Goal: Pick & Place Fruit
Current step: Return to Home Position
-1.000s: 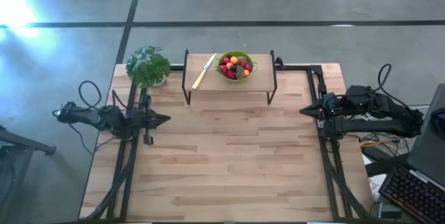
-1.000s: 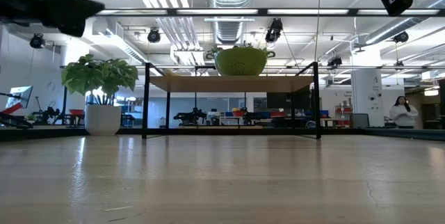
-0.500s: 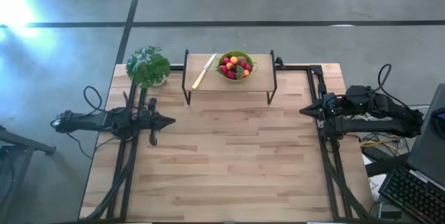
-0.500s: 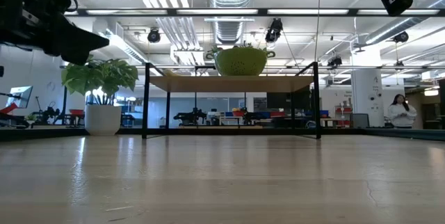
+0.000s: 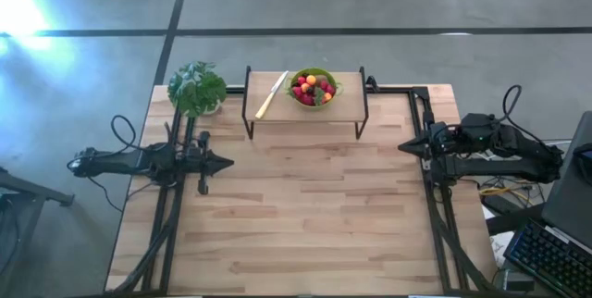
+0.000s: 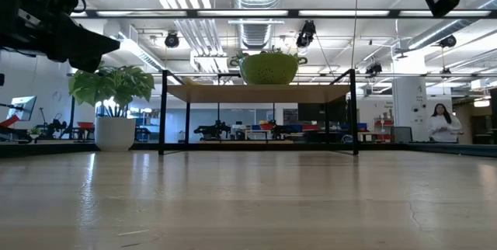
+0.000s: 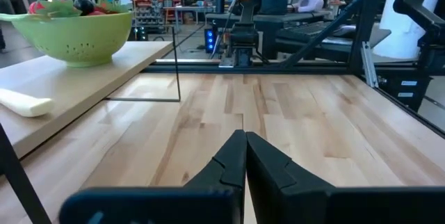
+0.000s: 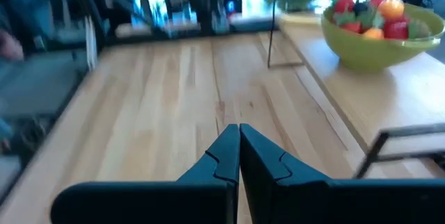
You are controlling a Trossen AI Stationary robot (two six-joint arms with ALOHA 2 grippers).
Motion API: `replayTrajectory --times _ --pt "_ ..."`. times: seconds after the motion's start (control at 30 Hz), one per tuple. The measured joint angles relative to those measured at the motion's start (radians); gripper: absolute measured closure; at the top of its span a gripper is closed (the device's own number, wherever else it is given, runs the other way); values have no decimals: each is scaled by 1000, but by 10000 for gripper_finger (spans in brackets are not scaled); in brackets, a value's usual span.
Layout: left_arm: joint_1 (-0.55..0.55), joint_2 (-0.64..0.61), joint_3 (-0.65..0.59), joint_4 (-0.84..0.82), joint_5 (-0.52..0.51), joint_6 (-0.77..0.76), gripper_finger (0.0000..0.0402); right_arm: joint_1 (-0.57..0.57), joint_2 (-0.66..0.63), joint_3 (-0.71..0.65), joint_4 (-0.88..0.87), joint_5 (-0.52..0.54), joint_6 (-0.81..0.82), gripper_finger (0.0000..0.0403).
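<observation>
The fruit (image 5: 313,89), red, dark and orange pieces, lies heaped in a green colander bowl (image 5: 314,88) that stands on a raised wooden shelf (image 5: 344,105) at the table's far edge; it also shows as fruit (image 8: 368,15) in the right wrist view and fruit (image 7: 76,5) in the left wrist view. My left gripper (image 5: 228,160) hangs shut and empty over the table's left side, pointing right. My right gripper (image 5: 401,148) hangs shut and empty over the right side, pointing left. Both are well short of the bowl.
A pale-handled knife (image 5: 271,95) lies on the shelf left of the bowl. A potted plant (image 5: 196,88) stands at the far left corner. The shelf rests on thin black legs (image 5: 248,120). Bare wooden tabletop (image 5: 305,205) stretches between the two arms. A person (image 6: 441,123) stands in the room beyond.
My left arm has sunk, rolling at the wrist, then come to rest; its gripper stays shut. My right arm has kept still.
</observation>
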Motion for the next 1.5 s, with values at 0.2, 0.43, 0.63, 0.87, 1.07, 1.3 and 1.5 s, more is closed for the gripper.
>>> replayTrajectory --times 0.2,0.43,0.63,0.87,1.07,1.3,1.5 --pt "0 0 0 -2 -1 -1 388 0 0 -55 260 -3 45 394" --pt "0 0 -1 -3 -2 -1 391 0 -2 -227 486 -55 -87 394" --pt "0 0 -2 -6 -2 -2 389 0 -12 -408 598 -60 -70 394" --pt "0 0 -2 -6 -2 -2 386 0 -120 -539 678 -62 -63 394" --pt "0 0 -2 -6 -2 -2 384 0 -271 -590 635 -62 -65 394" --pt "0 2 -3 -2 -2 -2 387 0 -263 -609 588 -59 -62 394" --pt "0 6 -3 1 -3 -2 388 0 -229 -630 588 -54 -63 394"
